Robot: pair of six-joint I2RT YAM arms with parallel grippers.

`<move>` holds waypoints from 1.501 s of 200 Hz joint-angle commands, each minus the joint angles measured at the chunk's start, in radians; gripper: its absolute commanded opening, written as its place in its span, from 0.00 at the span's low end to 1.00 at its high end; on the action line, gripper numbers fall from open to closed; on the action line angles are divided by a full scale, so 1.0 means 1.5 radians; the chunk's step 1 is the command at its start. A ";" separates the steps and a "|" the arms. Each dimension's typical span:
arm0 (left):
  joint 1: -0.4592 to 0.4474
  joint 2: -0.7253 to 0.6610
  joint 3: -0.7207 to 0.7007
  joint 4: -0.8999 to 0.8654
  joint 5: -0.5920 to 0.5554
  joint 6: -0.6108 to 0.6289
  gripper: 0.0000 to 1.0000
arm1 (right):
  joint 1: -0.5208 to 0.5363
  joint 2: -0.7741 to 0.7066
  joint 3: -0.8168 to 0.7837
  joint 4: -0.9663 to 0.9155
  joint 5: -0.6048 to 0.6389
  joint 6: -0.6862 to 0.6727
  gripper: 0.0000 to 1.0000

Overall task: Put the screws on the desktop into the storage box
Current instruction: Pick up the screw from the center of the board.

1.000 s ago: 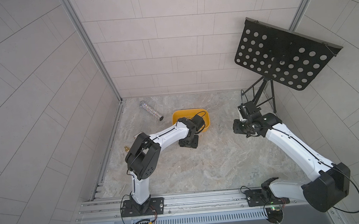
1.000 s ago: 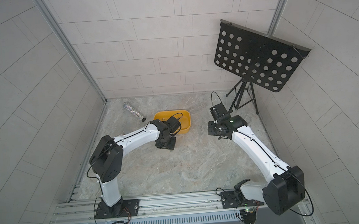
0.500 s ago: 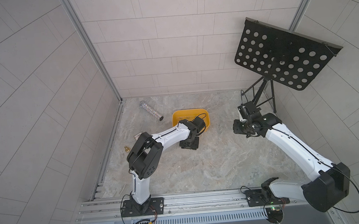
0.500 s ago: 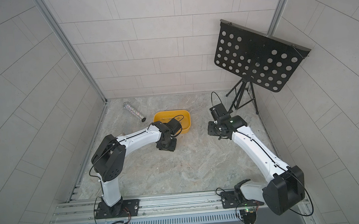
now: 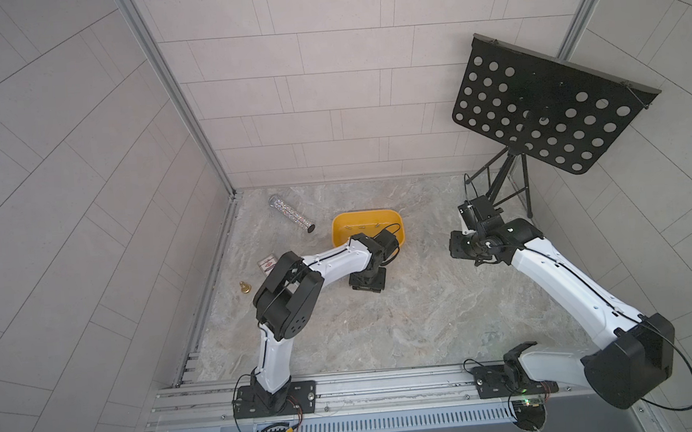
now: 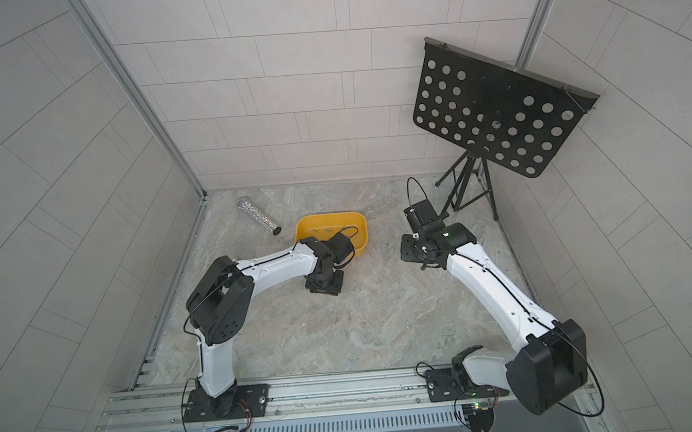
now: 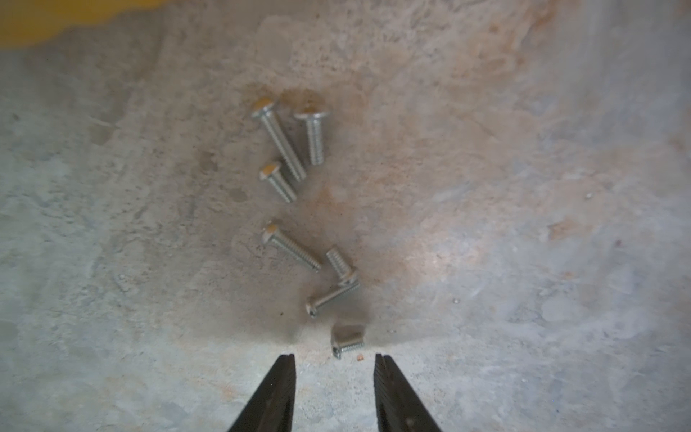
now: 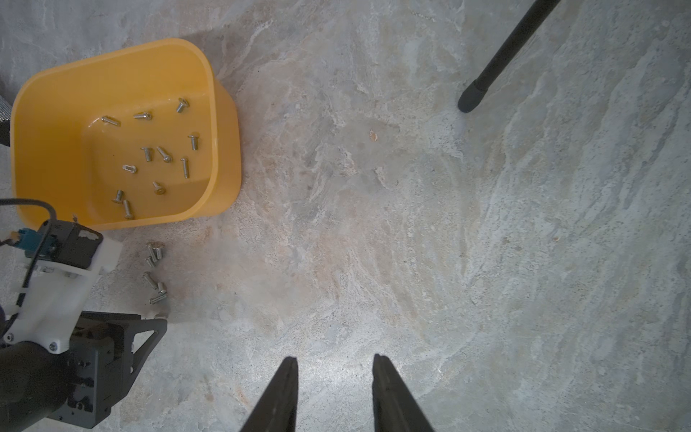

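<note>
screws [image 7: 283, 145]: shiny threaded metal | storage box [image 8: 227, 157]: glossy plastic | desktop [image 8: 411, 232]: matt, veined

We see a glittery tube [image 5: 292, 213], a small brass bell [image 5: 244, 287], a printed card [image 5: 267, 264] and a perforated black music stand [image 5: 545, 115].

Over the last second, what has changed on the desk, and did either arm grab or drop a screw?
The left gripper slid a little away from the storage box, back toward the robot's base, and now sits at the loose screws. Its jaws stand apart and hold nothing. Nothing was grabbed or dropped. The right gripper, the box and the glittery tube stayed put.
</note>
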 commanded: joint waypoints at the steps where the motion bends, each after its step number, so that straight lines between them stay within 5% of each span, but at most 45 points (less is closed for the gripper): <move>1: -0.005 0.013 0.000 0.001 0.002 -0.004 0.41 | -0.002 -0.002 -0.008 -0.008 0.011 -0.001 0.38; 110: -0.012 0.039 0.019 0.005 0.008 -0.004 0.41 | -0.002 0.002 -0.007 -0.009 0.009 -0.001 0.38; 300: -0.013 0.059 0.016 -0.008 0.002 0.001 0.22 | -0.002 0.007 -0.008 -0.006 0.004 0.000 0.38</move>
